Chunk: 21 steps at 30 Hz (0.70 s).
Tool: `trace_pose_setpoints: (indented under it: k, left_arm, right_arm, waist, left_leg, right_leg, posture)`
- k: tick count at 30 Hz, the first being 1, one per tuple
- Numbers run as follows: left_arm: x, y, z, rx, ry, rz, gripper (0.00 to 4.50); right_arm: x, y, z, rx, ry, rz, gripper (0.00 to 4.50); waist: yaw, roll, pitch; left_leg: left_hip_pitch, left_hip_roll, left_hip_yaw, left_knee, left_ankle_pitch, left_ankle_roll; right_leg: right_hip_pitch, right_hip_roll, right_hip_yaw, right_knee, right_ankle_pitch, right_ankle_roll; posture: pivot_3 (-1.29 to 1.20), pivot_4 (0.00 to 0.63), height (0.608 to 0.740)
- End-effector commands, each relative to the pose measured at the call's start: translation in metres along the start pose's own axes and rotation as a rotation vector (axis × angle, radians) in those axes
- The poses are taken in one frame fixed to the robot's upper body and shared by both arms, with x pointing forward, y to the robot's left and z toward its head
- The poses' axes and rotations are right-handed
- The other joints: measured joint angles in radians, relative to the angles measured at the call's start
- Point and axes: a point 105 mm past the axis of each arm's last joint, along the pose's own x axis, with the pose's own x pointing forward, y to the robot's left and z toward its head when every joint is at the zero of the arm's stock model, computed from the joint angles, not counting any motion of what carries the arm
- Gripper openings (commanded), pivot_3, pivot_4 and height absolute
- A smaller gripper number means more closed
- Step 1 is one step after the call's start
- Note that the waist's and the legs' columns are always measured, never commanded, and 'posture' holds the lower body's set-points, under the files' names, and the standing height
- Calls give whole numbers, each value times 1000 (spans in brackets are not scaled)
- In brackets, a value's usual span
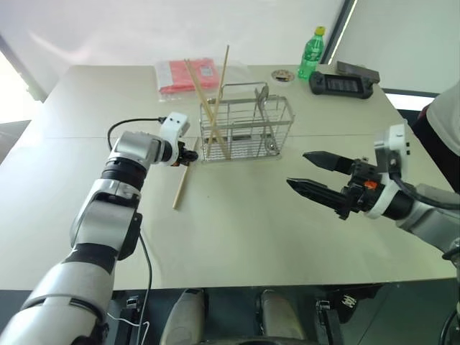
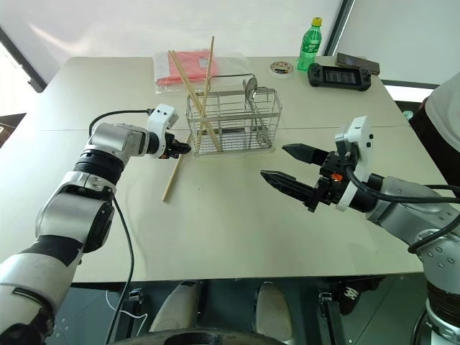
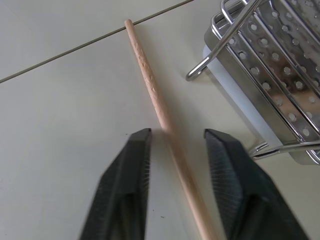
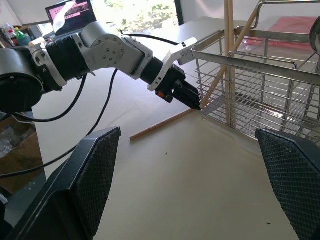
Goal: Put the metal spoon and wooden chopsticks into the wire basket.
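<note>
L end effector (image 3: pixel 172 165) straddles the last chopstick (image 1: pixel 181 183) lying on the surface (image 1: pixel 237 230), fingers a little apart, not yet pinching; stick's long axis runs near-left to far-right toward wire basket (image 1: pixel 246 129) just right. R end effector (image 1: pixel 310 172) spread wide, well apart. Spoon (image 2: pixel 249 86) and three sticks already in basket

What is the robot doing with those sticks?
It is tidying cutlery into the wire basket. The metal spoon and three wooden chopsticks already stand inside. One last chopstick lies on the table beside the basket, and the left tool has its fingers on either side of it. The right tool hangs open above the table.
</note>
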Motion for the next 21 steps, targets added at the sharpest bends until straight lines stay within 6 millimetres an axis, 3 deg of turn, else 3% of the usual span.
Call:
trace_pose_setpoints:
  k: [1,9,13,18,21]
  left_arm:
    - [-5,0,13,10,-31,-7,133]
    - [-9,6,9,-18,-24,13,133]
    - [-18,19,6,-57,-25,58,133]
    - [-44,51,2,-59,-58,166,133]
    - [-71,86,5,-76,-132,321,133]
  right_arm:
    - [0,4,10,-44,-32,10,4500]
    - [1,3,11,-43,-34,14,4500]
    - [1,1,11,-41,-32,16,4500]
    - [3,1,14,-47,-28,25,4500]
    - [2,0,15,-46,-29,25,4500]
  waist:
    - [-1,0,0]
    - [-2,0,0]
    - [-5,0,0]
    - [-11,0,0]
    - [-5,0,0]
  left_leg:
    - [0,0,0,0,0,0]
    - [0,0,0,0,0,0]
    - [0,0,0,0,0,0]
    - [1,0,0,-1,0,0]
    - [1,0,0,0,0,0]
  right_leg:
    - [0,0,0,0,0,0]
    - [0,0,0,1,0,0]
    - [0,0,0,1,0,0]
    - [-2,0,0,3,0,0]
    - [-2,0,0,4,0,0]
  posture:
    - [0,150,721]
    - [0,150,721]
    - [0,150,721]
    - [0,150,721]
    - [0,150,721]
